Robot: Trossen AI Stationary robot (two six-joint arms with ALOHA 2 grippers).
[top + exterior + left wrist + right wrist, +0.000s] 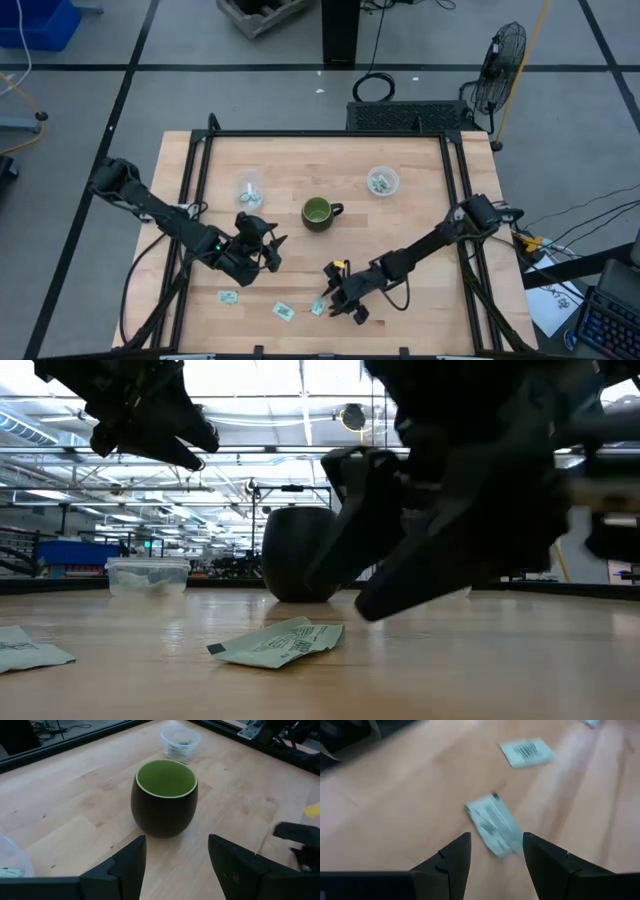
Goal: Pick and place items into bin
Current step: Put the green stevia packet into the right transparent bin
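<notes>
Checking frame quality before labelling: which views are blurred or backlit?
Right wrist view: motion blur smears the packet ahead of the right end effector. Low view: arms are backlit silhouettes against bright ceiling lights. Left wrist view: mug sharp.

Mug (319, 213) sat mid-worktop (420, 220), one bin (250, 188) to its left, another bin (382, 181) to its right. Three packets (283, 311) lay along the near edge. Left end effector (268, 243) was beside the mug; right end effector (327, 296) over the rightmost packet (317, 307).
</notes>
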